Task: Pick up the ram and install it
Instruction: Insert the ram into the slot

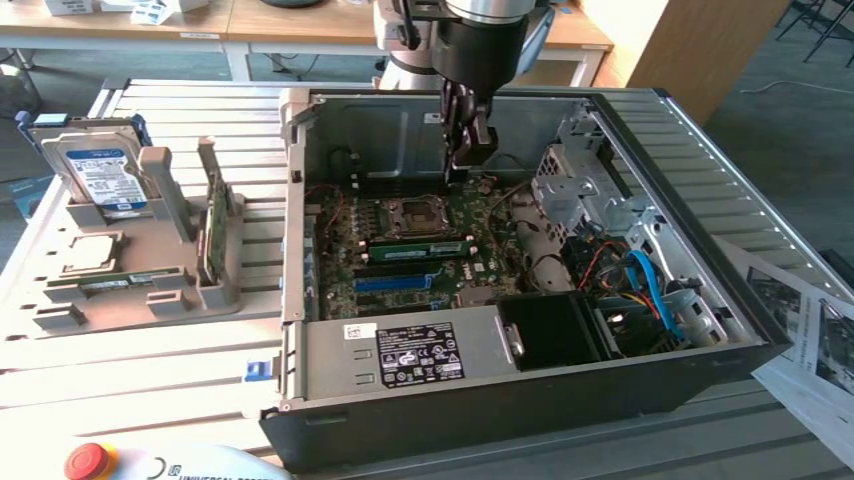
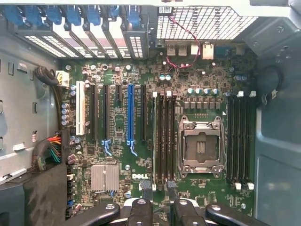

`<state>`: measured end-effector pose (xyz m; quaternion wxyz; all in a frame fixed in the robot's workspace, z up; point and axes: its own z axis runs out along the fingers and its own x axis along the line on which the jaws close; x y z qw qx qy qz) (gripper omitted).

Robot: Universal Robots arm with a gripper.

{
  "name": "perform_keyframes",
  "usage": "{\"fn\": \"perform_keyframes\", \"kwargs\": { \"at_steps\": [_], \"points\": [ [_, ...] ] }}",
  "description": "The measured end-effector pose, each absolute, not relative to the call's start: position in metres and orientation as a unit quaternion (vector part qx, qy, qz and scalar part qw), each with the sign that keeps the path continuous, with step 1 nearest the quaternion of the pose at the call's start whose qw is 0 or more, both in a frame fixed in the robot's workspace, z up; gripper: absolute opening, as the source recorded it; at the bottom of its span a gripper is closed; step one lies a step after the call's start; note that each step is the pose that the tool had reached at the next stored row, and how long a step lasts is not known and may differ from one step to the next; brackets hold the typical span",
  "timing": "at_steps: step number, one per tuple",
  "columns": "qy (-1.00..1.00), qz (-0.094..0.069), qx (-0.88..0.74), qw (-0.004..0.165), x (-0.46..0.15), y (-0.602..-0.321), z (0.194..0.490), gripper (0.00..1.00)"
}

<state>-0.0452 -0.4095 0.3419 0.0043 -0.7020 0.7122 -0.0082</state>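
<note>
The ram (image 1: 416,250), a narrow green stick, sits upright in a memory slot on the motherboard (image 1: 400,285) just in front of the CPU socket (image 1: 414,213). In the wrist view it shows edge-on as a thin pale strip (image 2: 154,136) in the slot bank beside the socket (image 2: 200,146). My gripper (image 1: 463,172) hangs inside the open computer case, above the board and behind the socket, apart from the ram. Its fingertips (image 2: 146,190) stand open with nothing between them; the gripper (image 2: 159,192) holds nothing.
The case walls (image 1: 296,200), the drive cage (image 1: 587,190) and blue and orange cables (image 1: 647,285) ring the board. On the exterior view's left, a grey holder (image 1: 174,300) carries a hard drive (image 1: 100,175), an upright green card (image 1: 214,225) and a CPU chip (image 1: 87,255). Papers (image 1: 814,330) lie on the right.
</note>
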Motion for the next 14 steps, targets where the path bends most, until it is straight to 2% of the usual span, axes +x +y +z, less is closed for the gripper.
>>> {"fn": "perform_keyframes", "kwargs": {
  "at_steps": [14],
  "points": [
    [0.712,-0.004,-0.702,0.005,-0.0447,-0.4104,0.3419,0.25]
  ]
}}
